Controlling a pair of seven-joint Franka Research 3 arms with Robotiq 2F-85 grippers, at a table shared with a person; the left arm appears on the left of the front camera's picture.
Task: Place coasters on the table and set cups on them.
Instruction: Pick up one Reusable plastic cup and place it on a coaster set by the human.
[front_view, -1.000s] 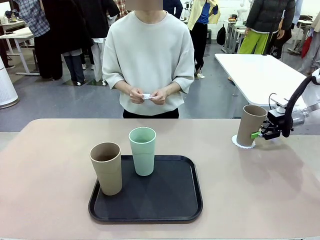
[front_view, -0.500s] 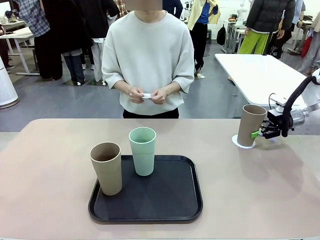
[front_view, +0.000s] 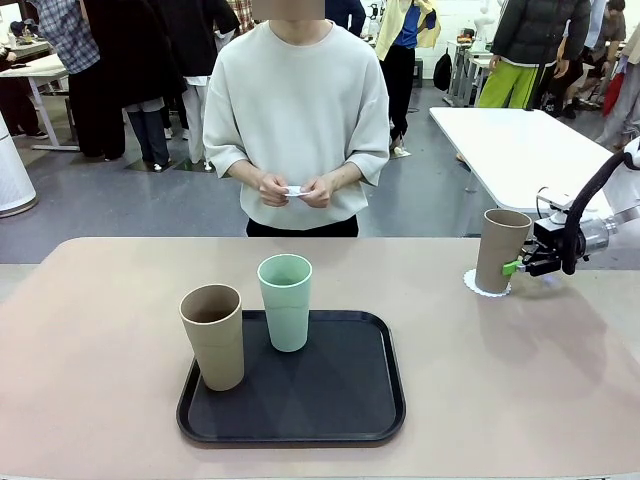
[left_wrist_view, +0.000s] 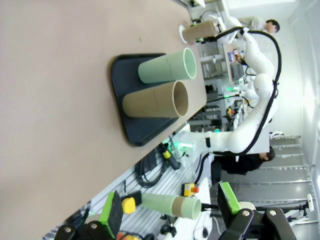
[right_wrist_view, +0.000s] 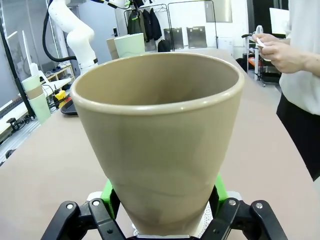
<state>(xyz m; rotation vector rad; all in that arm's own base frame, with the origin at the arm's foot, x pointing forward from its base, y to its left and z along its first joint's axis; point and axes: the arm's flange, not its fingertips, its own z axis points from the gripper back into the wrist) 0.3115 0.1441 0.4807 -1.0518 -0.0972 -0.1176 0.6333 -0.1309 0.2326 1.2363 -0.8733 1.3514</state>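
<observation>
A tan cup (front_view: 502, 250) stands on a white lacy coaster (front_view: 487, 289) at the table's (front_view: 500, 400) far right. My right gripper (front_view: 516, 268) is shut on this cup low down, green pads against both sides (right_wrist_view: 160, 150). A sliver of the coaster (right_wrist_view: 209, 220) shows under it. A second tan cup (front_view: 213, 337) and a mint green cup (front_view: 285, 302) stand on the black tray (front_view: 300, 415). The left wrist view shows them sideways, mint (left_wrist_view: 165, 67) and tan (left_wrist_view: 155, 102). My left gripper (left_wrist_view: 170, 209) hangs open off the table's edge. The person's hands hold a white coaster (front_view: 293, 192).
The person stands at the far side, hands (front_view: 295, 190) at waist height above the table's edge. A white rectangular table (front_view: 520, 150) stands behind at the right. Bare tabletop lies left of the tray and between the tray and the right cup.
The tan cup at the right has gone from slightly tilted to upright on its coaster. The person and the cups on the tray have not moved.
</observation>
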